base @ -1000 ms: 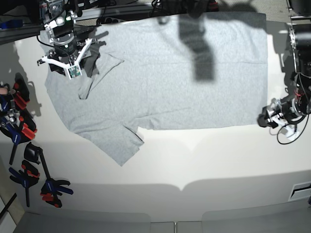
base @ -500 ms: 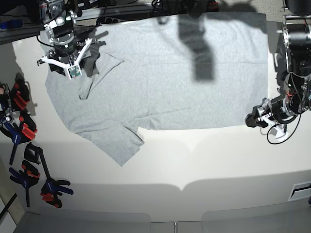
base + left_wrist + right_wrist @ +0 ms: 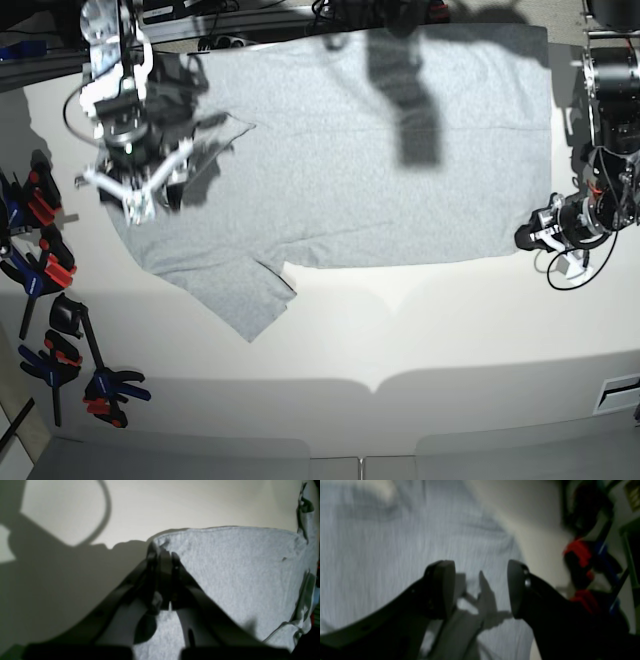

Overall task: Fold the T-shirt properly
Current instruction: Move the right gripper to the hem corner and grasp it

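The light grey T-shirt [image 3: 340,150] lies spread flat on the white table [image 3: 400,340], plain side up, with one sleeve pointing toward the front left. My left gripper [image 3: 524,238] sits low at the shirt's front right hem corner. In the left wrist view this gripper [image 3: 162,552] is shut, its dark fingertips pinching the corner of the T-shirt [image 3: 237,567]. My right gripper [image 3: 140,182] hovers over the shirt's left end near the collar. In the right wrist view it [image 3: 481,587] stands open above the grey fabric [image 3: 382,530], with nothing between its fingers.
Several red, blue and black clamps [image 3: 45,270] lie along the table's left edge and show at the right of the right wrist view [image 3: 582,555]. Cables run along the back edge [image 3: 230,15]. A dark shadow [image 3: 410,100] falls across the shirt.
My left gripper has shut on the shirt's hem corner. My right gripper has moved toward the front, over the shirt's left end, and stays open.
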Motion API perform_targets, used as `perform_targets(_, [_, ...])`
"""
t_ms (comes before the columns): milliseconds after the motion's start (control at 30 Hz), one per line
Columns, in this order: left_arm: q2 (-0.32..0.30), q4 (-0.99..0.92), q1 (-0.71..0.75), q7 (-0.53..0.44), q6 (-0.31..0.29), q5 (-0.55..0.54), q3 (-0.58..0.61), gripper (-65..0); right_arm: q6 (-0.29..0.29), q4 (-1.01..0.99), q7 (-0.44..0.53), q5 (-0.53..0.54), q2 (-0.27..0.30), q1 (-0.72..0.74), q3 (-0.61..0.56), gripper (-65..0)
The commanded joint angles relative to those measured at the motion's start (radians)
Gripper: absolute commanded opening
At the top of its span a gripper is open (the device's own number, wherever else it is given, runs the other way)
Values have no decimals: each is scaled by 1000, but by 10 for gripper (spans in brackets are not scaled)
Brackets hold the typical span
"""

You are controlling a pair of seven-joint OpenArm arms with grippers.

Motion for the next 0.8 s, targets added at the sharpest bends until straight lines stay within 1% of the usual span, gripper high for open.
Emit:
perform_targets(0, [-8,1,-8,36,15,38,3,-650,16,16,23,10,-2,44,6,-334])
perform_targets(67, [-8,1,-8,36,15,38,3,-650,55,3,29,62,-27,125,6,-334])
perform_targets(133, [-8,1,-8,36,15,38,4,-650,105,-51,47,107,-55,212,6,-334])
perform_targets(267, [-9,1,-8,40,15,39,4,-650,177,-282,61,154,-119,411,6,-334])
perform_targets(300, [-9,1,-8,42,15,39,4,-650,200,-354,61,156,-134,466,6,-334])
perform_targets(400, [-8,1,-9,43,15,39,4,-650,294,-589,61,142,-175,635,6,-334])
perform_targets(467, [-9,1,-10,43,15,38,4,-650,338,-758,77,97,-197,747,6,-334])
perform_targets(533, [-9,1,-10,44,15,38,4,-650,355,-965,131,41,-208,857,4,-334])
perform_targets(600, [-9,1,-10,44,15,39,4,-650,354,-1212,208,24,-209,961,4,-334])
perform_targets(700, [-9,1,-10,45,15,39,4,-650,349,-1540,415,-122,-208,1087,4,-334])
perform_targets(767, [-9,1,-10,45,15,39,4,-650,345,-1685,506,-192,-206,1143,4,-334])
